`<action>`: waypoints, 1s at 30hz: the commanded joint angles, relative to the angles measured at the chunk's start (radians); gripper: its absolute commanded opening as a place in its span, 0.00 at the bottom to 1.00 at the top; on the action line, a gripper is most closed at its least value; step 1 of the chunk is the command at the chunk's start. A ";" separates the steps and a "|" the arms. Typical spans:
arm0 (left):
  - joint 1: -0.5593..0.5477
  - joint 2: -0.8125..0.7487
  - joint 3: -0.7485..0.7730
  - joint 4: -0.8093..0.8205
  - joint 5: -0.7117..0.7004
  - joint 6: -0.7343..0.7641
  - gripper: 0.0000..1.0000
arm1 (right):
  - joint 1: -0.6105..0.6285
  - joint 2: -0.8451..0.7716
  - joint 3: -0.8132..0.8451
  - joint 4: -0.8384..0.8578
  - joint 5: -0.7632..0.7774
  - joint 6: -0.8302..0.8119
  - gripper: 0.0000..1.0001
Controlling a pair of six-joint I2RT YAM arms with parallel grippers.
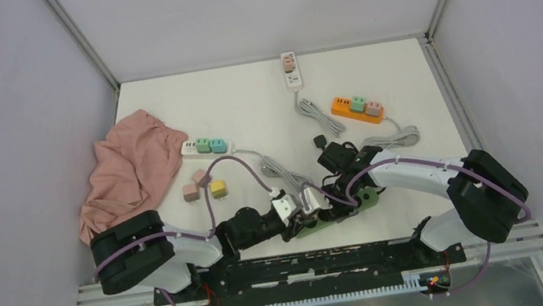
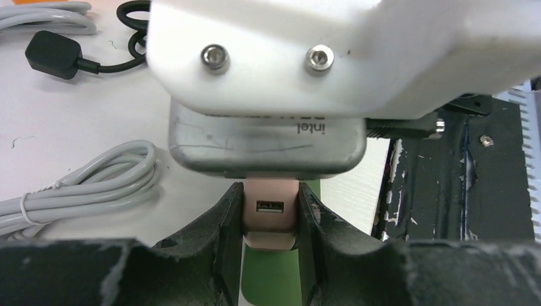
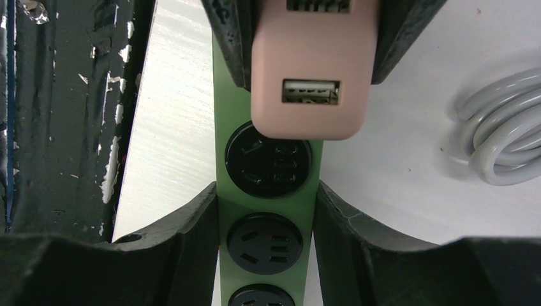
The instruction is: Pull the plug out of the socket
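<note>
Lower centre of the overhead view: the left pincer [image 2: 270, 197] grips the pink USB plug block [image 2: 270, 220] tight, ready to pull, while the right pincer [image 3: 265, 188] clamps the green plastic socket strip [image 3: 268, 207] steady on the white worktop [image 3: 395, 146].

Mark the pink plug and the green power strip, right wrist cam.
pink plug [image 3: 311, 57]: right wrist view, front face above its USB port.
green power strip [image 3: 268, 205]: right wrist view, bare body between two sockets.
</note>
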 commanded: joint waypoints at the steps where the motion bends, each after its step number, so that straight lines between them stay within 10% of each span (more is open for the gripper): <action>1: 0.025 -0.002 0.013 0.250 0.047 -0.088 0.03 | -0.002 0.011 0.021 -0.024 0.046 0.018 0.00; 14: 0.009 0.074 0.036 0.098 0.014 0.061 0.04 | -0.009 0.022 0.037 -0.040 0.085 0.031 0.01; 25: 0.009 0.115 0.037 0.137 0.023 0.032 0.66 | -0.072 -0.012 0.076 -0.108 -0.074 0.044 0.67; 30: 0.010 0.065 -0.021 0.133 0.013 0.038 0.77 | -0.113 -0.068 0.074 -0.115 -0.194 0.047 0.89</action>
